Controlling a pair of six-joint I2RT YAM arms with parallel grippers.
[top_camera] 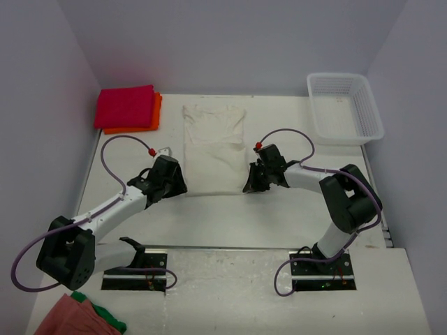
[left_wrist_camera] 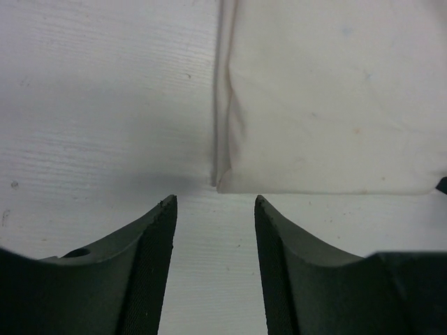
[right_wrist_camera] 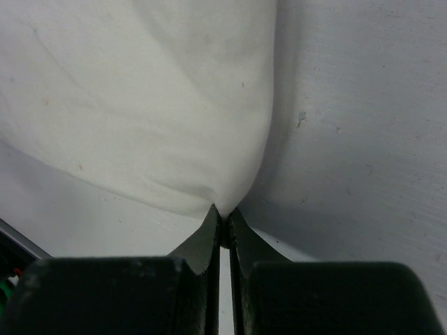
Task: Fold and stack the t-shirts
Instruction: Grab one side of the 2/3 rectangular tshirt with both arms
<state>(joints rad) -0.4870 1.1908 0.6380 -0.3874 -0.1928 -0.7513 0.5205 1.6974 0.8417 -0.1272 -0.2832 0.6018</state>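
Cream-white t-shirt (top_camera: 213, 150) lying mid-table (top_camera: 230, 223), apparently folded lengthwise (wider end far from arms). Right gripper (right_wrist_camera: 222, 215) pinching its near right corner, jaws closed on cloth. Left gripper (left_wrist_camera: 215, 204) hovering just short of near left corner, jaws standing apart, gripping nothing. Magenta-red t-shirt (top_camera: 126, 105) sitting atop orange t-shirt (top_camera: 156, 112), far left corner.

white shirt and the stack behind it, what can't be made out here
- Orange t-shirt: top view, mostly under the magenta t-shirt.
- Cream t-shirt: right wrist view, its corner pinched inside the shut right hand.
- Pink cloth and green cloth: top view, cut by the bottom edge.
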